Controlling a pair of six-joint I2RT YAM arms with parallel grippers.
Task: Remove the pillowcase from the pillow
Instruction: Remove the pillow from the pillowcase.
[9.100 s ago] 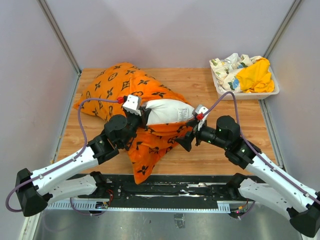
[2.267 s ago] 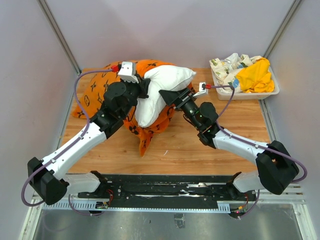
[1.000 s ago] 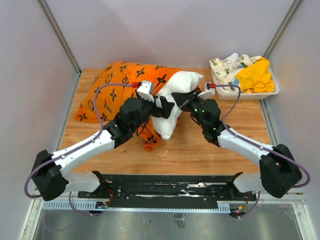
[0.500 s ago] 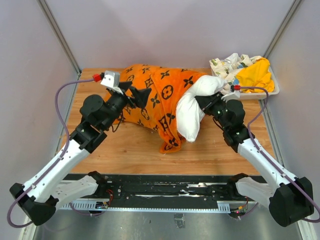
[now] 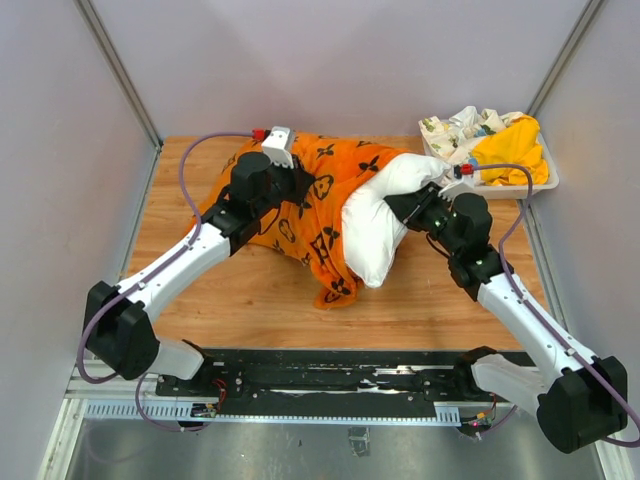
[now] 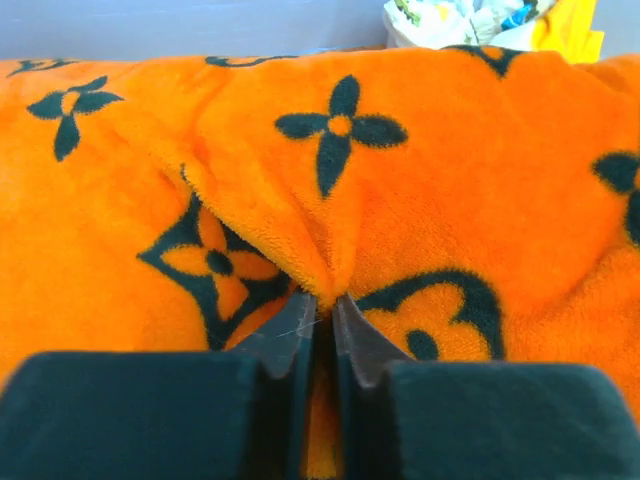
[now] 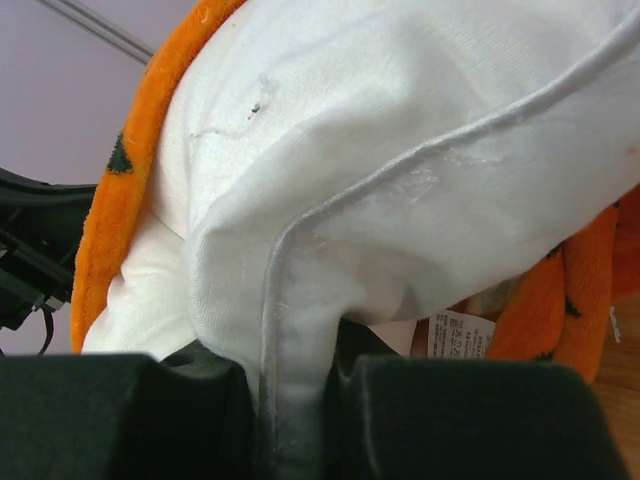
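Note:
The bright orange pillowcase (image 5: 320,205) with black motifs lies bunched across the back middle of the table, still wrapped around the left part of the pillow. My left gripper (image 5: 300,183) is shut on a pinched fold of the pillowcase (image 6: 330,225); the jaws meet on the orange fabric in the left wrist view. The plump white pillow (image 5: 378,225) sticks out of the case on the right. My right gripper (image 5: 408,208) is shut on the pillow's piped edge (image 7: 290,360), with a care label (image 7: 458,333) just beside it.
A white tray (image 5: 545,184) at the back right holds a yellow cloth (image 5: 512,152) and a floral-print cloth (image 5: 457,130). Grey walls stand close on the left, right and back. Bare wooden tabletop (image 5: 250,295) lies in front of the pillowcase.
My left gripper has moved right onto the pillowcase and shut on a fold of it; it stood open half a second ago. The right gripper keeps its hold on the pillow, shifted slightly left.

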